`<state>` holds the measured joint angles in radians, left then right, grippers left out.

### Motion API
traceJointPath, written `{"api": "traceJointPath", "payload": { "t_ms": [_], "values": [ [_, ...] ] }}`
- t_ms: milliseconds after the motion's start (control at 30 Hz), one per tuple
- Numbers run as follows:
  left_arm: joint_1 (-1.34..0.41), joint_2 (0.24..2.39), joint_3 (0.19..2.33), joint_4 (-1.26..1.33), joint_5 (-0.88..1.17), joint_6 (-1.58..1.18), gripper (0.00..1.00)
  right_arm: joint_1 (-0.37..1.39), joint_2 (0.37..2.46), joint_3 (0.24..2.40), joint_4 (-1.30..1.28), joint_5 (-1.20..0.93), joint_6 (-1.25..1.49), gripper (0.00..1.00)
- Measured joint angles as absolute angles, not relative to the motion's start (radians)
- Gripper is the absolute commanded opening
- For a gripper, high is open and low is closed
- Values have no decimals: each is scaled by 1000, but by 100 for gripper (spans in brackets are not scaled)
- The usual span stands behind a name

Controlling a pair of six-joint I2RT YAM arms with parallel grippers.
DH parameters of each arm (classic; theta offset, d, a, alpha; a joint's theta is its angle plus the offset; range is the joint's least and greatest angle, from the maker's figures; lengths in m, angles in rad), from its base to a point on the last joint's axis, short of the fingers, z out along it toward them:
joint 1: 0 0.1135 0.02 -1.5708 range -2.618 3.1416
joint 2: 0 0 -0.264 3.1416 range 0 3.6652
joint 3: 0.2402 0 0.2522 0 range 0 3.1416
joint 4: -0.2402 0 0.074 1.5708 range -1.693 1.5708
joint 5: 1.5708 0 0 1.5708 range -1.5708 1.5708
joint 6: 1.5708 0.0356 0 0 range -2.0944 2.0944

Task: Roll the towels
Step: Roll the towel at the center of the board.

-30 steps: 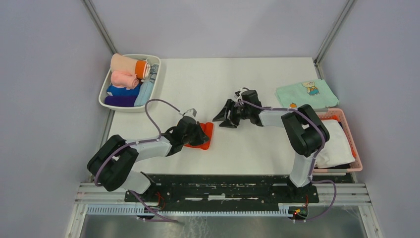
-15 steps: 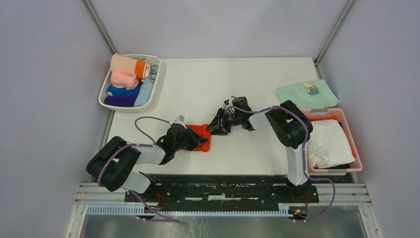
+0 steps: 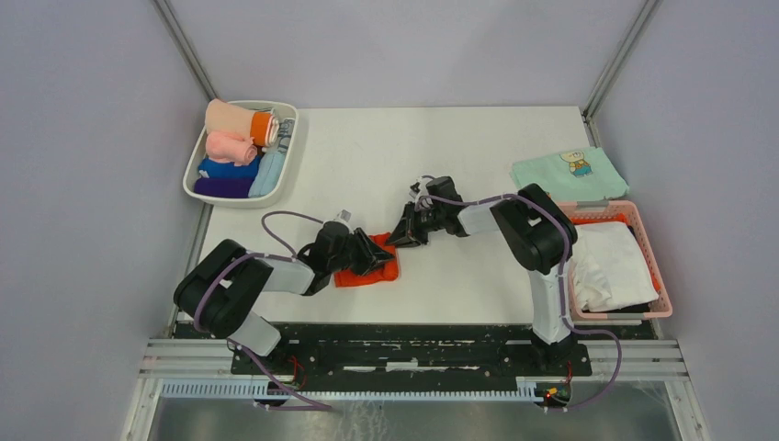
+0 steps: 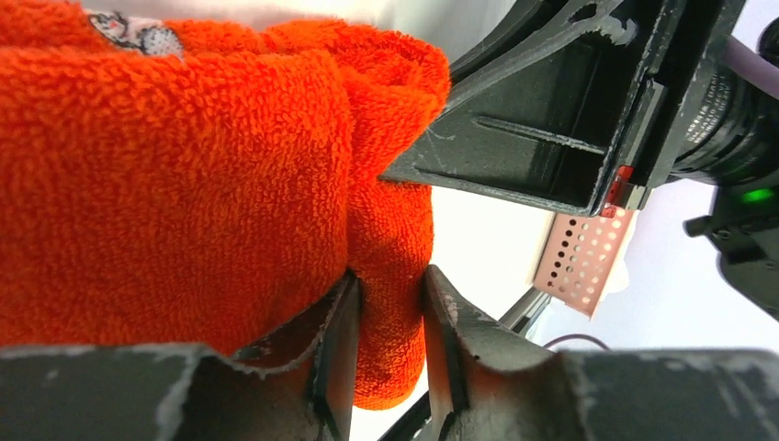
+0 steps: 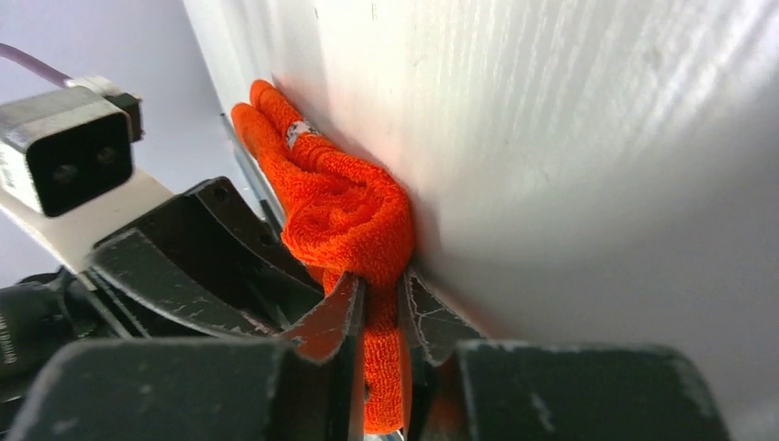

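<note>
I've got the small red-orange terry towel (image 3: pixel 378 266) lying bunched and partly folded on the white table (image 3: pixel 441 156), near edge, a bit left of centre, with both grippers on it. The left arm (image 3: pixel 276 274) lies low and stretched rightward from its base, almost flat along the table. The left gripper (image 3: pixel 366 255) is at the towel's right side. On the left wrist view its fingers (image 4: pixel 335 344) stand only a narrow gap apart, with a thick fold of the towel (image 4: pixel 165 184) filling that gap and touching both, so I call it pinched. The right arm (image 3: pixel 533 230) rises from its base, bends at the elbow and reaches left and slightly down. The right gripper (image 3: pixel 404 234) is at the towel's far right corner, close to the left one. On the right wrist view its fingers (image 5: pixel 338 317) are nearly together, clamped on a thin edge of the towel (image 5: pixel 349 211), which lies rumpled against the table beyond them. The two grippers are just beside each other, apart as far as I can tell. At far left is a white plastic tray (image 3: pixel 191 173) of rolled cloths (image 3: pixel 231 147). At far right lies a mint-green cloth (image 3: pixel 570 173) with a cartoon print. Just near of it is a pink perforated basket (image 3: pixel 656 266) holding a white cloth (image 3: pixel 611 266).
</note>
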<state>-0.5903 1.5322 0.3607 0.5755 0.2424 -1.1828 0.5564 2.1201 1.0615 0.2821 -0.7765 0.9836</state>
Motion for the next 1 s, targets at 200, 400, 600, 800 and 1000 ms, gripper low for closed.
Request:
{"api": "traceJointPath", "payload": {
  "t_ms": [200, 400, 600, 800, 1000],
  "values": [
    [-601, 1536, 495, 398, 242, -1092, 54, 531, 1992, 1053, 75, -602, 856, 7],
    [-657, 1517, 660, 168, 142, -955, 57, 492, 1851, 1039, -149, -358, 786, 6],
    [-842, 1502, 825, -22, -119, -809, 57, 489, 1771, 1029, -290, -182, 784, 7],
    [-1090, 1563, 1000, -109, -405, -644, 56, 489, 1771, 1035, -320, -172, 812, 8],
    [-1211, 1757, 1137, -168, -623, -519, 55, 489, 1777, 1045, -340, -173, 831, 9]
  ]
}}
